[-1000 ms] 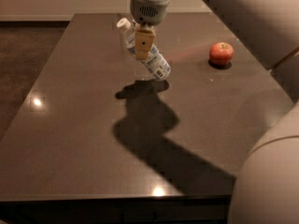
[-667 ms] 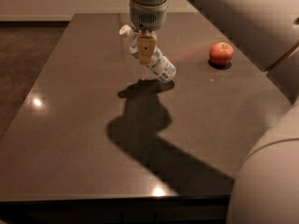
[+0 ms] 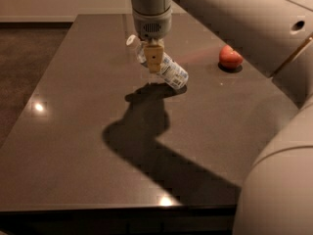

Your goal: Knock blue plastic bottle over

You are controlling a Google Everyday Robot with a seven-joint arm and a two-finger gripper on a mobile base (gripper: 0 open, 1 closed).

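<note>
The blue plastic bottle [image 3: 171,72] is clear with a white cap and a blue-and-white checkered label. It leans far over to the left, cap end up at the upper left, base on the dark table [image 3: 73,131]. My gripper [image 3: 153,61] hangs straight down in front of the bottle's upper part, its tan fingertips against it. The bottle's middle is partly hidden behind the gripper.
A red apple [image 3: 230,58] sits on the table to the right of the bottle. My arm [image 3: 274,48] crosses the upper right and its big shadow lies across the table's middle. The table's front edge runs along the bottom; brown floor lies to the left.
The bottle has tipped further toward lying flat, and the gripper has moved a little to the right and down with it.
</note>
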